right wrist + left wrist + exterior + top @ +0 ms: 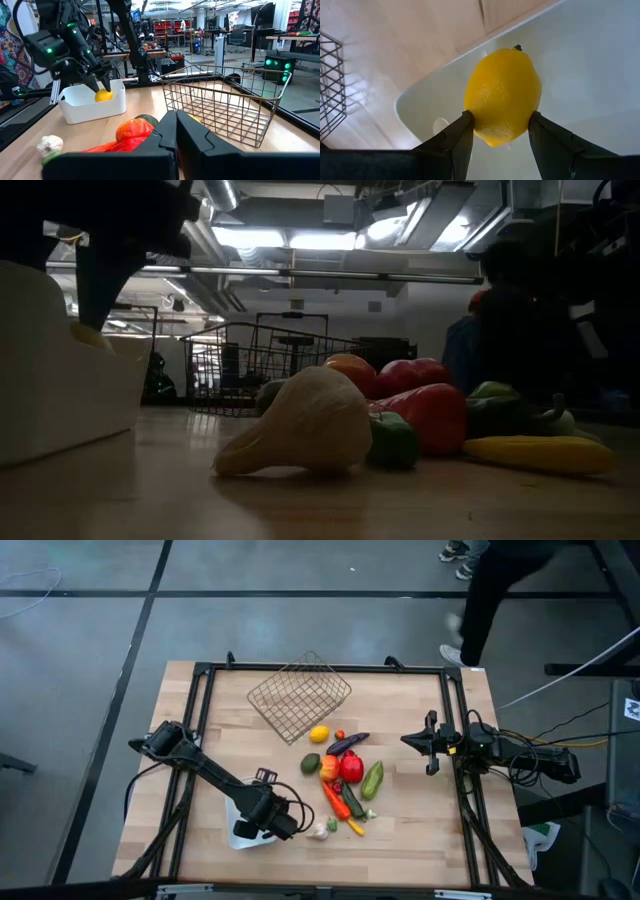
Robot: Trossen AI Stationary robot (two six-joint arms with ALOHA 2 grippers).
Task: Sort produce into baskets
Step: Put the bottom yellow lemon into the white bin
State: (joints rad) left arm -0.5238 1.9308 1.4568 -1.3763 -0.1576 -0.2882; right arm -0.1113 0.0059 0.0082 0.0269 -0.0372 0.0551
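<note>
My left gripper point(501, 119) is shut on a yellow lemon point(502, 95) over the white tray point(600, 75), which stands at the near left of the table point(237, 824). In the right wrist view the lemon point(103, 95) hangs at about the tray's rim point(92, 106). The wire basket point(300, 695) stands at the far middle. The remaining produce point(345, 775) lies in a heap on the table between them, with a garlic point(300, 425) nearest the front. My right gripper point(410, 740) waits shut at the right side. My left gripper pinches the lemon between its two fingers, one fingertip point(467, 120) on each of its long sides point(479, 117), toward its lower end. The fingers come steeply from above. The lemon's green-tipped end point(518, 48) points away from the gripper, over the tray's floor.
A second lemon point(319, 734) lies just in front of the wire basket point(225, 105). Red peppers, a cucumber and an eggplant crowd the table's middle point(350, 765). A person point(500, 590) stands beyond the far right corner. Bare wood shows along the near edge point(420, 850).
</note>
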